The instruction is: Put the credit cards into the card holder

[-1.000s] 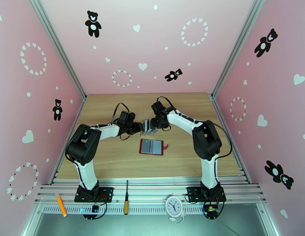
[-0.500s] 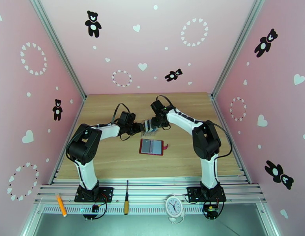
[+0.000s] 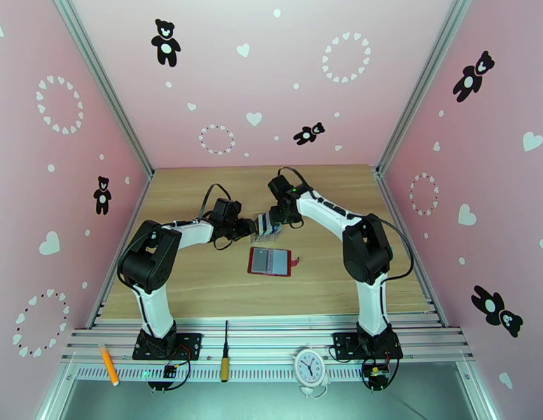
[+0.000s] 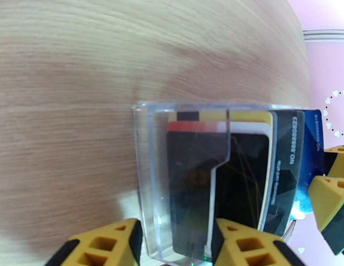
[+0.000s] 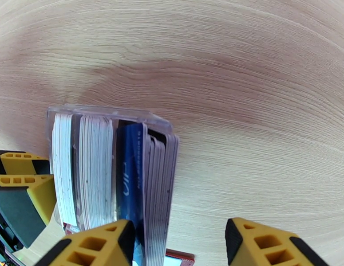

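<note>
At the middle of the wooden surface [image 3: 201, 288], my left hand [image 4: 174, 240] pinches the clear plastic slotted rack [image 4: 145, 174]. My right hand [image 5: 180, 244] stands wide astride the thin plastic credit cards [image 5: 149, 182] packed in it. Closing could grab several at once or tip the rack. The dark-red folding card holder [image 3: 271, 261] lies open just nearer.

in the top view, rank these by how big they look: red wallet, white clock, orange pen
1. red wallet
2. white clock, though it probably sits nearer the camera
3. orange pen, thin

Pink walls [image 3: 271, 78] dotted with black bear stickers [image 3: 165, 42] and white hearts [image 3: 253, 118], aluminium corner rails [image 3: 106, 85], light wooden tabletop [image 3: 201, 288], bright even lighting.
</note>
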Motion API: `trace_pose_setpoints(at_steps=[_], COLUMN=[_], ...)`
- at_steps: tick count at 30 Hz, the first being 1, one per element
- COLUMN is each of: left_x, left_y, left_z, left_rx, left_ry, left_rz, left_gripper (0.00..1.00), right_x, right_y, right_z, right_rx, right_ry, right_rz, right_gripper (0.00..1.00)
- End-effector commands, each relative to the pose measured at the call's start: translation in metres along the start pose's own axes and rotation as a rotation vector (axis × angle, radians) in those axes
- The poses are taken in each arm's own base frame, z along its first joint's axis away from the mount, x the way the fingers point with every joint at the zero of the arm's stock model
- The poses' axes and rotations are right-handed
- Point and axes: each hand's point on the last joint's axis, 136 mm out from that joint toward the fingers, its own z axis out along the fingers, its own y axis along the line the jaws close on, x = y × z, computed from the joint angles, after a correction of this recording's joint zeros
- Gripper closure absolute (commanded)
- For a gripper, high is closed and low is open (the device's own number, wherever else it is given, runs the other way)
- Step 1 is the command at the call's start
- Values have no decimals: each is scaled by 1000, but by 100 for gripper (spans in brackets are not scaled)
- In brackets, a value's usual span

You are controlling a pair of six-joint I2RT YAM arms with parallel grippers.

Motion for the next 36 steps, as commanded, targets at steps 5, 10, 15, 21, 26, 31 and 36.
trace_pose_setpoints(at_steps=[5, 10, 15, 21, 26, 31, 36], left_x=[0, 1, 0, 0, 0, 0, -1], left_y=[2, 2, 2, 2, 1, 0, -4], left_z=[5, 5, 5, 4, 3, 3, 0], left_rx=[2, 2, 1, -1, 1, 6, 20], left_ry=[20, 23, 21, 20, 19, 19, 10], left_rz=[-21, -24, -22, -22, -21, -19, -11], left_gripper=[53, 53, 53, 53, 53, 53, 52], right_x=[2, 3, 4, 4, 4, 0, -5], right_y=[-3, 1, 3, 8, 14, 22, 30], right_z=[4, 5, 5, 1, -7, -20, -34], right_rx=[28, 19, 7, 1, -16, -48, -96], right_ry=[33, 41, 45, 42, 33, 9, -17], right_rz=[-22, -28, -30, -36, -42, -38, -20], right_gripper=[56, 68, 81, 88, 91, 91, 91])
